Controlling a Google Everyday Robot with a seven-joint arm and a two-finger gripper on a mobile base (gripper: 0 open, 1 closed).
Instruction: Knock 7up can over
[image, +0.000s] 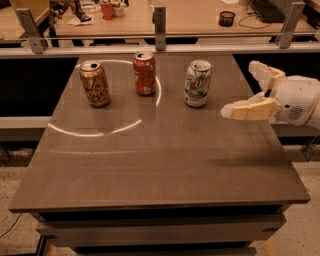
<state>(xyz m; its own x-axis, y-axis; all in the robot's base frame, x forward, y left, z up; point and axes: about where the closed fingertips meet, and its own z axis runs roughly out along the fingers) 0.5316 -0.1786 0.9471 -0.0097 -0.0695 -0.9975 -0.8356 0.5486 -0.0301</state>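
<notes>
Green "7" logo readable on 7up can (197, 84); hand (239, 89) near, at frame right.

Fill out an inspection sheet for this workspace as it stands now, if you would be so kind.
Surface: brown table holding three cans; a bright arc of reflected light on its left half.
Job's things: 7up can upright, rightmost in the row near the far edge.
Clutter: red can and gold-brown can, both upright, left of it.
Grippers: gripper open, over the table's right edge, right of the 7up can, not touching it.
Cables: thin cable on the floor, lower left.
Surroundings: metal rail behind the table; desk beyond with a black cup.
</notes>
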